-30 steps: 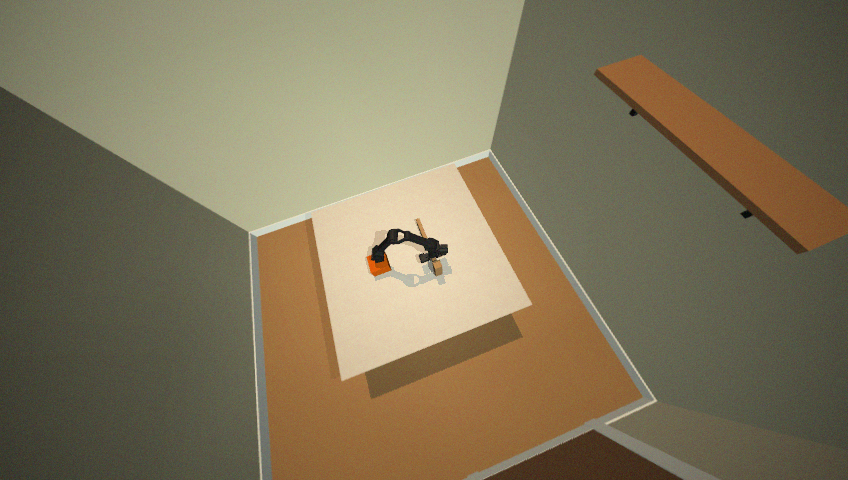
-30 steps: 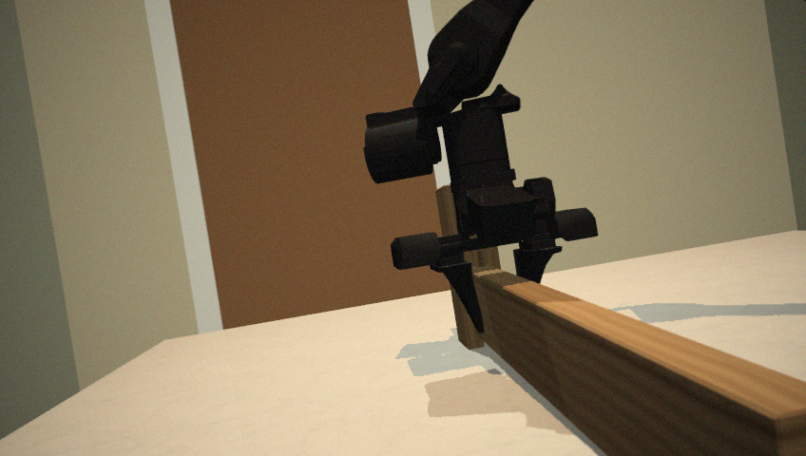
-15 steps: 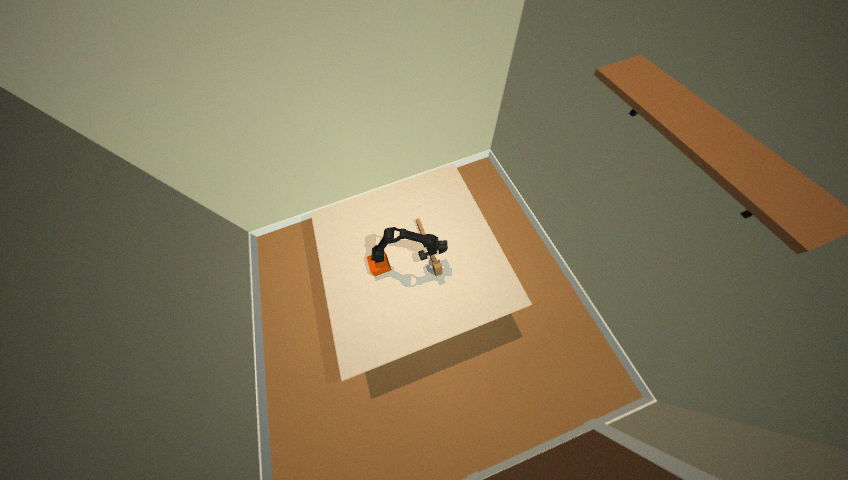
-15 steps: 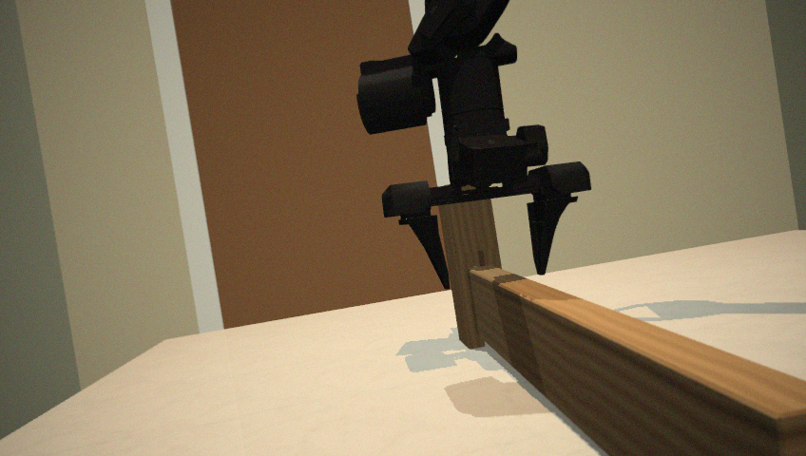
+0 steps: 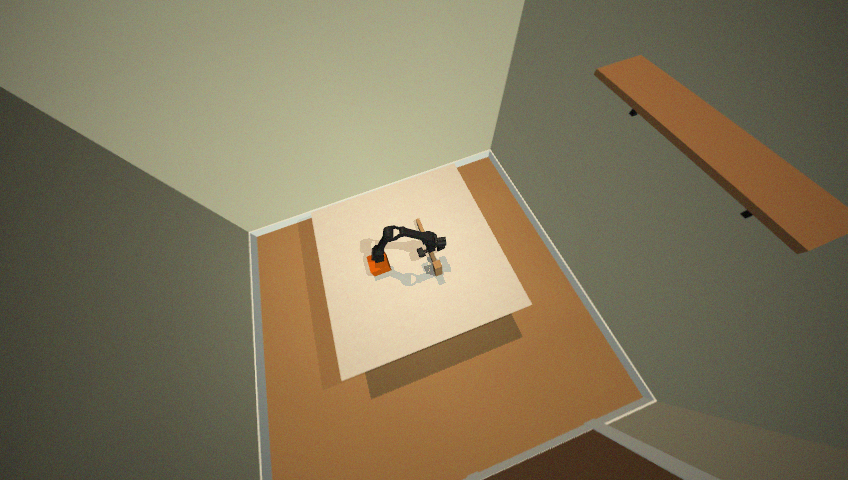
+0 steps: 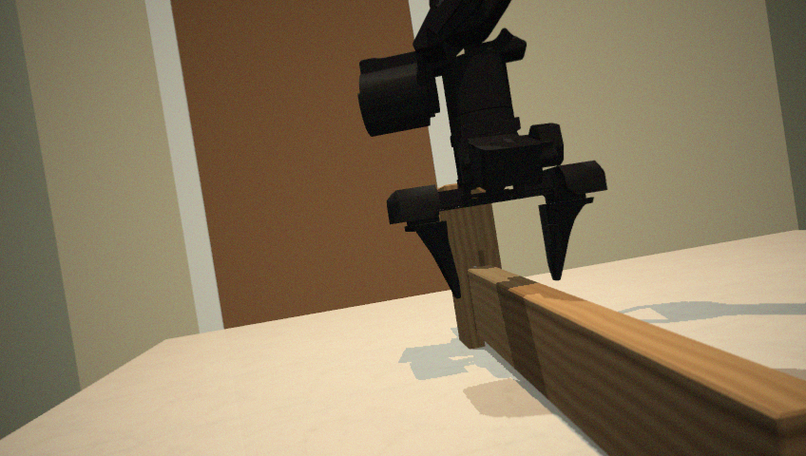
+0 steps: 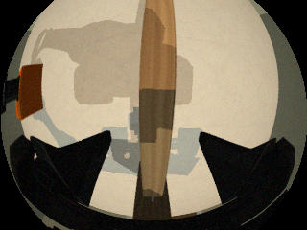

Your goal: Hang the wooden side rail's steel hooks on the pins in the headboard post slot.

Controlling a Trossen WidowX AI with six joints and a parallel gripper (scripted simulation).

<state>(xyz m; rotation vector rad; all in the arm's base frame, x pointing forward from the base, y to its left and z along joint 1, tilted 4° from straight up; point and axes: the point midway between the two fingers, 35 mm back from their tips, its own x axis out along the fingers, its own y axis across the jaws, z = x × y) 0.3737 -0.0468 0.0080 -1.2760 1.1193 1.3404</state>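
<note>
A pale, square-cornered table (image 5: 392, 321) (image 6: 254, 367) (image 7: 230, 62)
On it I see an orange block (image 5: 379, 265) (image 7: 31, 91), a wooden post (image 5: 437, 267) (image 6: 469, 242) and a long wooden rail (image 5: 418, 224) (image 6: 650, 361) (image 7: 158, 62).

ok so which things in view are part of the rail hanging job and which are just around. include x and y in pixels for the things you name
Part of the job:
- wooden rail (image 5: 418, 224) (image 6: 650, 338) (image 7: 158, 62)
- headboard post (image 5: 437, 268) (image 6: 473, 242) (image 7: 152, 211)
- pincer (image 6: 507, 288) (image 7: 155, 137), open, fingers either side of the rail
- table (image 5: 404, 333) (image 6: 282, 384) (image 7: 230, 72), under rail and post

Just around:
- wall shelf (image 5: 726, 148)
- brown door-like panel (image 6: 305, 141)
</note>
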